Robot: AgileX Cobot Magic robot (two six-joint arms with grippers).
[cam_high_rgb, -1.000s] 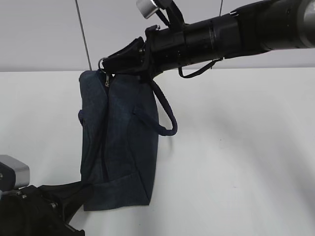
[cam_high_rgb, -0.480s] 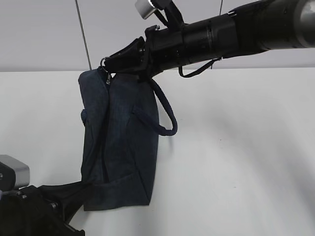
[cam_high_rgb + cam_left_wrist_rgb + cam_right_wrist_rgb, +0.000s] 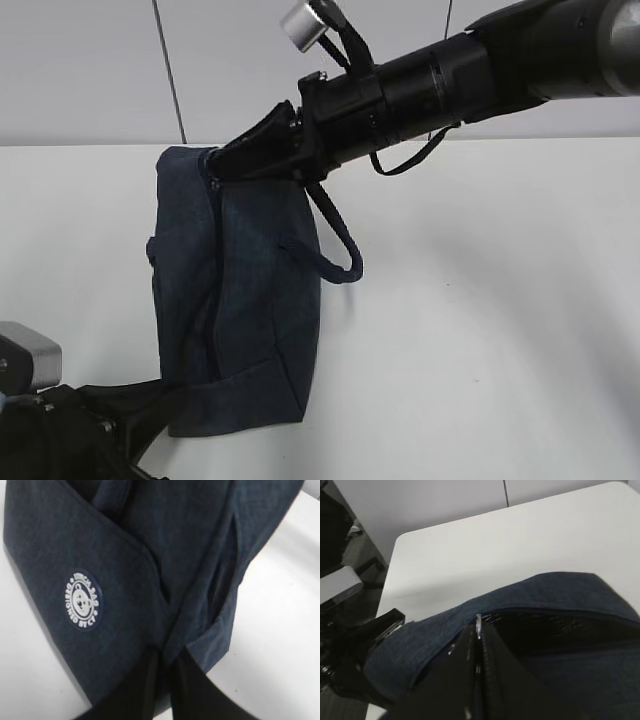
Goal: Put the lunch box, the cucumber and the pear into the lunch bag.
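Observation:
The dark navy lunch bag (image 3: 240, 300) stands upright on the white table, one strap handle (image 3: 335, 245) hanging off its right side. My right gripper (image 3: 222, 163) is at the bag's top left corner, shut on the silver ring pull (image 3: 478, 625) of the zipper; the wrist view shows a dark gap beside it. My left gripper (image 3: 170, 388) is shut on the bag's lower left fabric; in its wrist view the fingers (image 3: 150, 680) pinch the cloth below the white round logo (image 3: 83, 600). The lunch box, cucumber and pear are out of view.
The white table (image 3: 480, 300) spreads to the right of the bag, with a grey wall behind. The table's left edge and a dark floor show in the right wrist view (image 3: 365, 545).
My right gripper has dropped slightly and moved toward the camera with the zipper pull. The bag's top has sunk and bulged left. The left gripper has held still.

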